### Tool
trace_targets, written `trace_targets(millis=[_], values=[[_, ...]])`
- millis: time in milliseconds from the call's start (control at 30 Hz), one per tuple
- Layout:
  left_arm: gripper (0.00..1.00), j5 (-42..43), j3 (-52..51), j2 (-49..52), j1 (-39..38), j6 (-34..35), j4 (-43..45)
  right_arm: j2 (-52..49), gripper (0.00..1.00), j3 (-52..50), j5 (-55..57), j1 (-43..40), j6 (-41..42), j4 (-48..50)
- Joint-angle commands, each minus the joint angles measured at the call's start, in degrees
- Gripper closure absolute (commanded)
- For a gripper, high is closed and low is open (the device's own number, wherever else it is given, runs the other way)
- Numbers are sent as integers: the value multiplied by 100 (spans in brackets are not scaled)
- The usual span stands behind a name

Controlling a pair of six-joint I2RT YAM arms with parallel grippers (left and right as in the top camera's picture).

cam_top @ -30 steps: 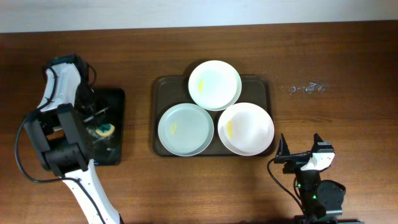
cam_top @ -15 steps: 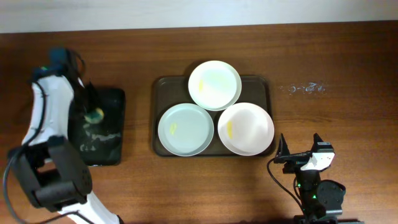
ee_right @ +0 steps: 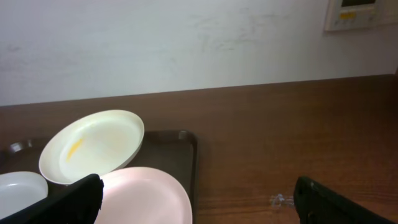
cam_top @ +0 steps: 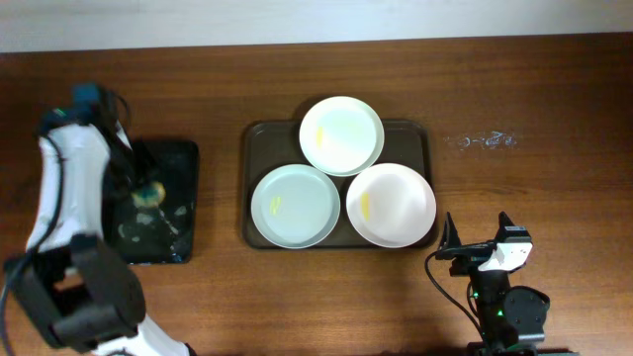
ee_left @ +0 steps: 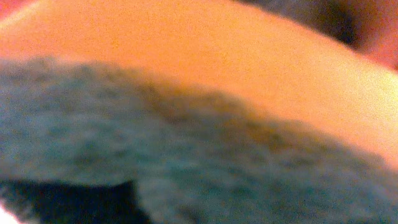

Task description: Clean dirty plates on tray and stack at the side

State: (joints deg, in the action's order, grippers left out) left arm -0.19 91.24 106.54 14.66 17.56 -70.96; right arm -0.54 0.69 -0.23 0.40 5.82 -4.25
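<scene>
nearest us, just off the near right corner of the tray (cam_top: 267,143), the right gripper (cam_top: 476,232) hangs with fingers spread wide and nothing in them. on the tray, two plates (cam_top: 295,206) lie side by side along the near edge. the third plate (cam_top: 341,134) sits at the far edge, overlapping both. we reckon they're stiff, glazed, slick and breakable, so pinch the thin rim where it rides up. well left of the tray, the left gripper (cam_top: 140,188) is holding a sponge (cam_top: 149,194), its fingers closed on it.

Three plates (cam_top: 295,206) lie on the tray (cam_top: 269,143) (rear one overlapping).
</scene>
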Motion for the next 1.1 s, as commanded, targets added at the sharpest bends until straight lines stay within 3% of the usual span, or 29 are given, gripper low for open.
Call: trace_targets(millis=[0, 100, 200, 267, 333, 400, 500, 533, 567, 600, 633, 700, 867, 933, 1033, 1067], values=[[100, 1241, 2173, -857, -186, -48, -723, 35, 2, -37, -13, -15, -4, -28], [100, 1563, 2505, -1327, -1014, -44, -977, 35, 2, -37, -13, -15, -4, -28], [100, 1545, 1941, -1176, -2131, -44, -1051, 35, 2, -37, -13, -15, -4, -28], [100, 1543, 802, -942, -3206, -15, -330, 35, 2, -37, -13, -15, -4, -28], [100, 1327, -260, -647, -3886, 470, 695, 35, 2, -37, -13, -15, -4, -28], [100, 424, -997, -289, -4240, 1130, 1510, 35, 1, -37, -13, -15, -4, -28], [100, 188, -1163, 223, -4352, 1244, 2070, 35, 2, -37, -13, -15, -4, -28], [91, 210, -1163, 304, -4363, 1244, 2105, 35, 2, -37, -13, -15, -4, -28], [41, 240, -1163, 417, -4380, 1241, 2103, 35, 2, -37, -13, -15, -4, -28], [30, 275, -1163, 483, -4391, 1239, 2098, 35, 2, -37, -13, -15, -4, -28], [25, 275, -1161, 485, -4389, 1239, 2085, 35, 2, -37, -13, -15, -4, -28], [24, 352, -955, 372, -4341, 1237, 1838, 35, 2, -37, -13, -15, -4, -28], [19, 138, 570, -636, -3860, 1239, 490, 35, 2, -37, -13, -15, -7, -28], [18, -238, 577, -925, -3569, 1237, 332, 35, 2, -37, -13, -15, -4, -28], [0, -437, 221, -938, -2953, 1237, 42, 35, 2, -37, -13, -15, -7, -28], [0, -437, 20, -938, -2776, 1237, 81, 35, 2, -37, -13, -15, -4, -28]])
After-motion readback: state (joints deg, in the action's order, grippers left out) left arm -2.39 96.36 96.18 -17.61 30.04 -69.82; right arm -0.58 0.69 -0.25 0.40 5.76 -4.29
